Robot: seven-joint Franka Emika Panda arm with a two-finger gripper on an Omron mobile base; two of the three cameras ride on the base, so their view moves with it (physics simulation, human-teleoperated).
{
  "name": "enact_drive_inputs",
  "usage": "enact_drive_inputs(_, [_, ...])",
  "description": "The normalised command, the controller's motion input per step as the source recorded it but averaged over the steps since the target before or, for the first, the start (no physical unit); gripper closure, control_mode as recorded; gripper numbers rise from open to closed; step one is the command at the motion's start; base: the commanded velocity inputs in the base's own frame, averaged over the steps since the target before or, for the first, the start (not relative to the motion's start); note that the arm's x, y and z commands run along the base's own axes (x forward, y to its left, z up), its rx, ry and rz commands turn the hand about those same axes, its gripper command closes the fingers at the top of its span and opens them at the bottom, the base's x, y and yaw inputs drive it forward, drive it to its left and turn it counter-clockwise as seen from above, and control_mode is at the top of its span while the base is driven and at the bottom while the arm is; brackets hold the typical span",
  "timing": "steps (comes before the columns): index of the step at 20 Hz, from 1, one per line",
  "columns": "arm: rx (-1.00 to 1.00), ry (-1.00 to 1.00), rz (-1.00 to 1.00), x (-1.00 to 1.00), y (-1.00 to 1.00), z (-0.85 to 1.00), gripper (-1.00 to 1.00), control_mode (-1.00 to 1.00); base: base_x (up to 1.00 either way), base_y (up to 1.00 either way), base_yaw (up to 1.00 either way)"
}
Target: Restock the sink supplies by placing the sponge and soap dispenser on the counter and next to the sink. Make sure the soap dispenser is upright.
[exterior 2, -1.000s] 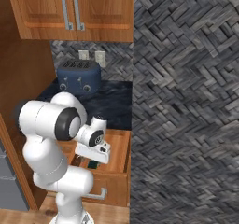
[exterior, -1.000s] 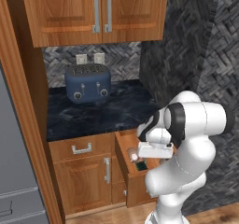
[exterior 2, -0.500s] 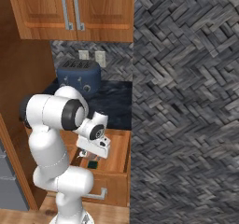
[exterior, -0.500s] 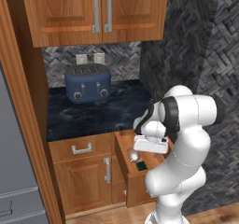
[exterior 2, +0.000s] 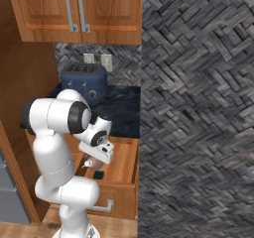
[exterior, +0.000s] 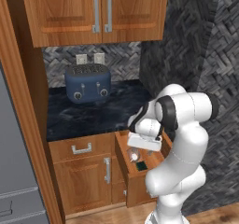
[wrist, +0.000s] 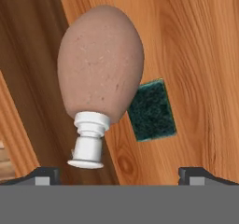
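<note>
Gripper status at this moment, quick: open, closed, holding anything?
Gripper: open, holding nothing, poised over the soap dispenser lying in the drawer.

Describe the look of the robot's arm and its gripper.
The arm is glossy white with rounded, bulbous segments and dark bands at the joints. The gripper has a white boxy hand carrying two small dark finger tips. No cables are visible, but there is a dark round logo on the wrist.
</note>
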Motion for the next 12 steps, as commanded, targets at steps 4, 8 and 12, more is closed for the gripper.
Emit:
enact_drive_inputs(4, [0.0,-0.04,-0.12,0.05,0.34,-0.16,-1.0,-1.0,0.0,0.0,0.0])
enact_drive_inputs(8, [0.0,0.0,-0.14,0.11,0.19,-0.24,-1.0,-1.0,0.0,0.0,0.0])
enact_drive_inputs(12, [0.01,0.0,-0.11,0.19,0.01,-0.25,-1.0,-1.0,0.0,0.0,0.0])
